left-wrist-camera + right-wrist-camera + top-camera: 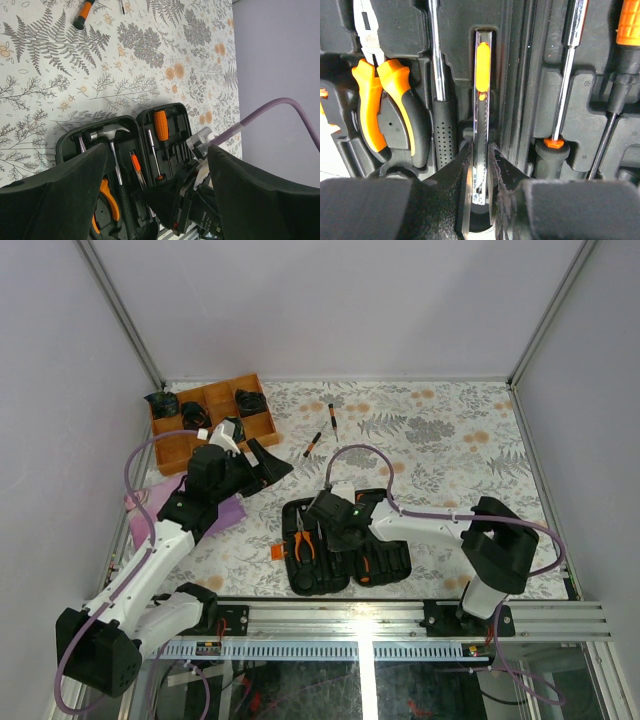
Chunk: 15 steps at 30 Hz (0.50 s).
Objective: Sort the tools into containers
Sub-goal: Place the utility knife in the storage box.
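Note:
The black tool case lies open at the table's near middle. In it sit orange-handled pliers, a hammer, an orange-handled screwdriver and a slim steel knife with an orange slider. My right gripper is down in the case, its fingers closed on either side of the knife, which lies along its slot. My left gripper is open and empty, held above the table left of the case. Two thin orange-and-black drivers lie on the cloth behind the case.
An orange-brown wooden divided tray with black items stands at the back left, beside the left arm. A purple sheet lies under the left arm. The metal rail runs along the near edge.

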### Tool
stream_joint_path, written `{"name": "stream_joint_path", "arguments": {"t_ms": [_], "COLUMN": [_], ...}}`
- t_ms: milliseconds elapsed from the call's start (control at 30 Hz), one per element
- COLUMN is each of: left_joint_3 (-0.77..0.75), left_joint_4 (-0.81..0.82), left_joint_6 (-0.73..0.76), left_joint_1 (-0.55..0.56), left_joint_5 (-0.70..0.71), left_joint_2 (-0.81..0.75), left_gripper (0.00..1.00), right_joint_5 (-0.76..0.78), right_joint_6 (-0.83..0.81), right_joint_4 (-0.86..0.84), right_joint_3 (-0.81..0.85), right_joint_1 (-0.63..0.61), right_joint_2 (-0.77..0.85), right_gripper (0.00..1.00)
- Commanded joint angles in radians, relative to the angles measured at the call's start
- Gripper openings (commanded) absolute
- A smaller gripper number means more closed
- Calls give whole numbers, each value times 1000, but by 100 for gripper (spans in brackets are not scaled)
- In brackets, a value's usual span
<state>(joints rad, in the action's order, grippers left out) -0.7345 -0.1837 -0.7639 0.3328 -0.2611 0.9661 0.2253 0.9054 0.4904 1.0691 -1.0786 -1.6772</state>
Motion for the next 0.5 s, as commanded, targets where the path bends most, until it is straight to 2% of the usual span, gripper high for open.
{"name": "stream_joint_path", "arguments": {"t_ms": [0, 467], "left_joint_3": [-7, -2], "left_joint_4": [17, 19], "left_joint_6": [18, 8], "left_joint_1": [-8, -12], "left_joint_5": [-25, -33], "left_joint_2": [8, 7], "left_gripper": [80, 80], "right_joint_5": [18, 88], "right_joint_6": [-9, -40], "right_joint_4": [27, 89], "right_joint_3": [50, 90], "right_joint_1": [6, 6], "right_joint_2": [-18, -21], "right_gripper": [11, 32]}}
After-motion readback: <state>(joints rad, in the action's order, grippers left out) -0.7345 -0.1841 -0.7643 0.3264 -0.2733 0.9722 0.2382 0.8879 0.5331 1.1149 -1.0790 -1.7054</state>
